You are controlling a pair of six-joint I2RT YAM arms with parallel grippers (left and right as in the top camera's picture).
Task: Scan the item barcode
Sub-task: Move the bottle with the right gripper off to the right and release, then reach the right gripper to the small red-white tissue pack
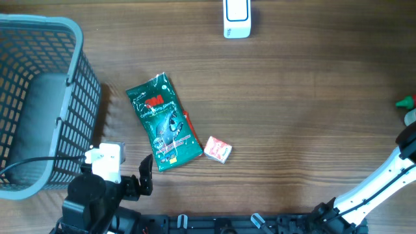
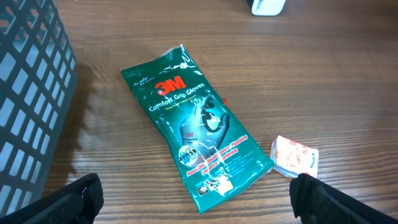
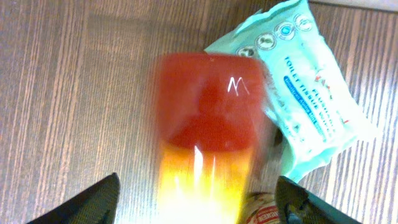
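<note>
Right gripper (image 3: pixel 198 190): fingers (image 3: pixel 93 202) spread apart, not pinching anything. A blurry red-and-yellow thing (image 3: pixel 208 118) sits btw them w/ a gap on each side. Can't tell what it is, or if it rests on the surface (image 3: pixel 74 93). Its red part covers one edge of a pale teal tissue pack (image 3: pixel 314 81), which lies on the wood to the right in the wrist view. In the overhead view only the white arm (image 1: pixel 377 182) shows, at the R edge.

Left gripper (image 2: pixel 198 186): spread wide & empty, high over the near-left of the surface. In front of it a green glove pack (image 2: pixel 196 137) lies flat & slanted. A small pink & white box (image 2: pixel 297 157) lies just beside the pack's lower R corner; touching or not, can't tell. A grey basket (image 1: pixel 88 110) stands to the L of the pack. A white scanner (image 1: pixel 236 19) stands at the far edge, well apart from the pack. A green thing (image 1: pixel 406 102) peeks in at the R edge, too small to tell.
</note>
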